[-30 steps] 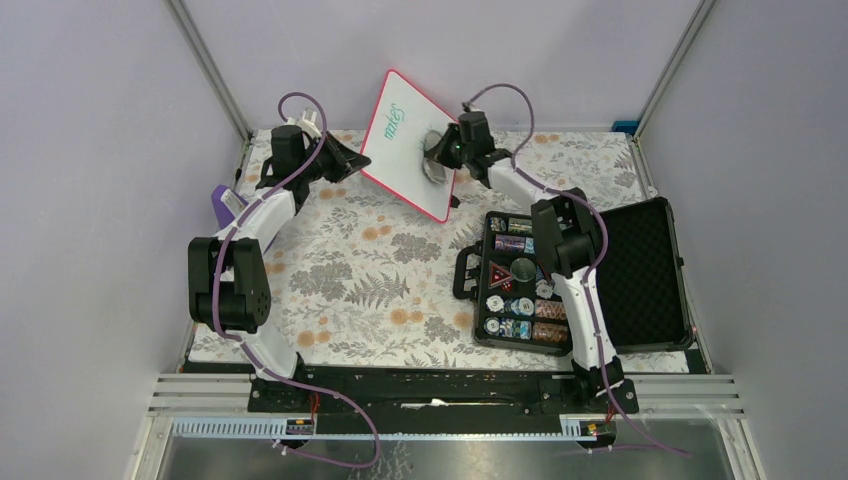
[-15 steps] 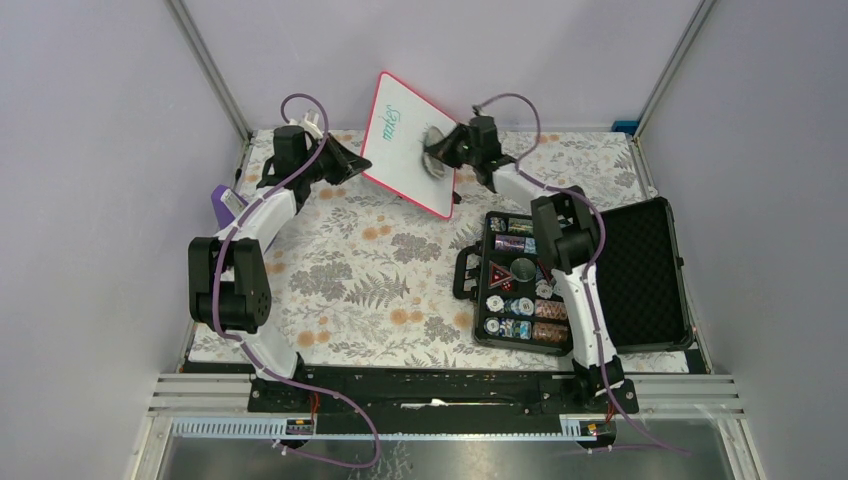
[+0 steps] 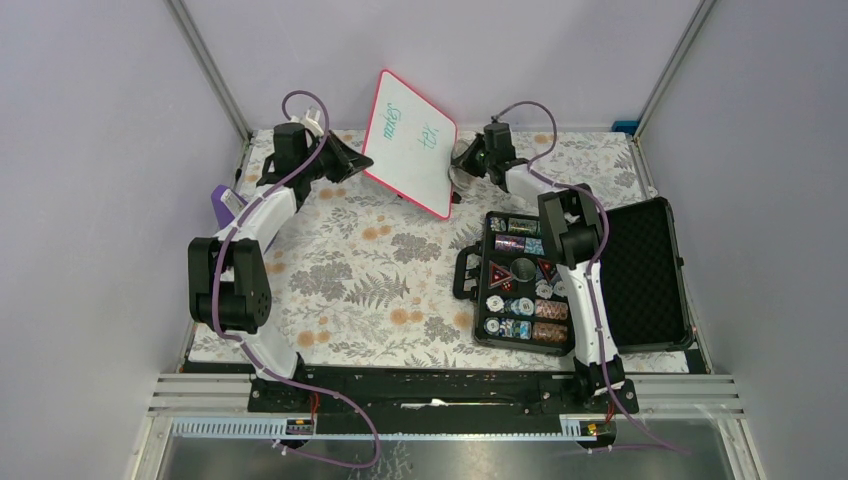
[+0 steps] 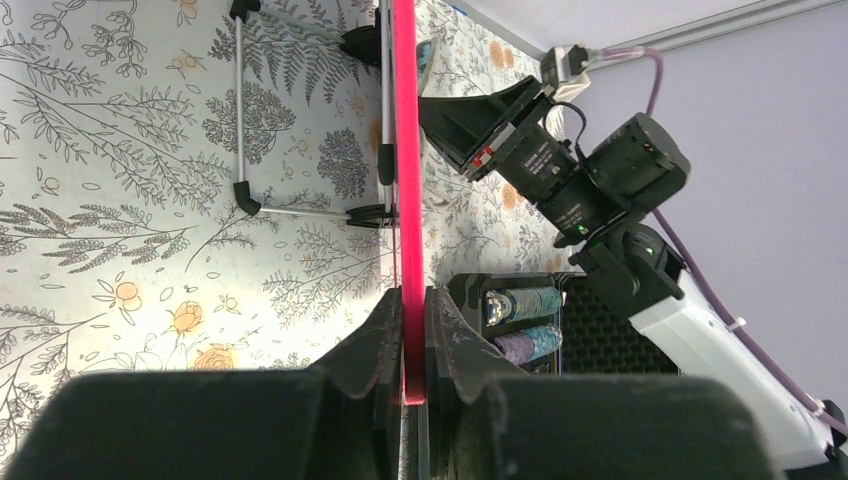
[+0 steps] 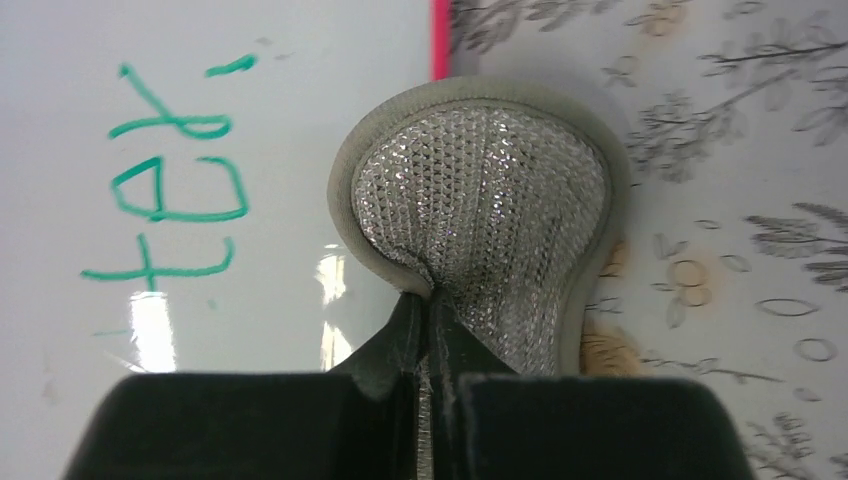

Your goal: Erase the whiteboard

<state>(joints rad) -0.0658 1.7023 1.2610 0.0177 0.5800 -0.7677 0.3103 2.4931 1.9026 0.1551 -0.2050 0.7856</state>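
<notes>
- One, from above: shows the small white rectangular board with a thin red rim (image 3: 410,150) tilted up off the flowered tablecloth (image 3: 380,280) at the far middle, pinched at its lower left edge by the left gripper (image 3: 355,163). Shows two patches of green handwriting (image 3: 397,122) unwiped, and the right gripper (image 3: 463,160) just off the right rim. Gives the whole layout, unlike either wrist view.
- Two, left wrist: shows fingers (image 4: 385,330) clamped on the red rim edge-on, a narrow hold. Could probably twist or slip loose if a wipe presses hard far from that pinch. Hides the writing altogether.
- Three, right wrist: shows jaws closed tight on a fold of the grey-edged silvery mesh pad (image 5: 480,210), straddling the rim, mostly over cloth. Could snag the rim on re-entry, or tug free of so small a bite. Alone reveals the letters close up.
</notes>
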